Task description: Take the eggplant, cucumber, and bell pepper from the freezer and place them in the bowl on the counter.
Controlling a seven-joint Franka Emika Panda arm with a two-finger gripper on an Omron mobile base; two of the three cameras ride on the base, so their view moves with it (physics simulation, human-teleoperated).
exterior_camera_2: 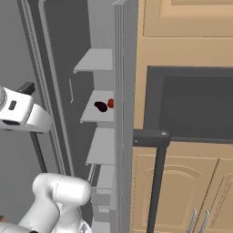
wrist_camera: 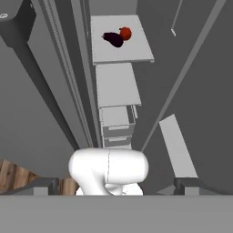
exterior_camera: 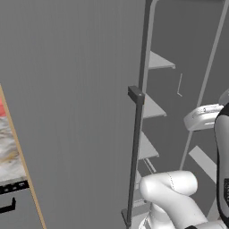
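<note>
The freezer (exterior_camera: pixel 71 112) stands open, its door swung out to the right, with a closed flat grey door to the left in the left base view. On a light grey inner shelf (wrist_camera: pixel 123 52) the dark purple eggplant (wrist_camera: pixel 113 39) lies right next to the red bell pepper (wrist_camera: pixel 125 32). In the right base view the eggplant (exterior_camera_2: pixel 101 106) shows in full. The bell pepper (exterior_camera_2: pixel 110 103) is half hidden by the freezer's edge. My gripper (wrist_camera: pixel 116 185) is open and empty, well short of that shelf, its fingertips (wrist_camera: pixel 43 185) spread wide. The cucumber and the bowl are out of view. A strip of marbled counter (exterior_camera: pixel 9 147) shows at the far left.
The closed door's long bar handle (exterior_camera: pixel 136 147) hangs to the left of the shelves. Several bare shelves (exterior_camera_2: pixel 103 145) and drawers (wrist_camera: pixel 116 125) sit below the vegetables. Tan wooden cabinets (exterior_camera_2: pixel 182 182), a dark panel (exterior_camera_2: pixel 191 104) and a dark bar handle (exterior_camera_2: pixel 157 182) stand right of the freezer.
</note>
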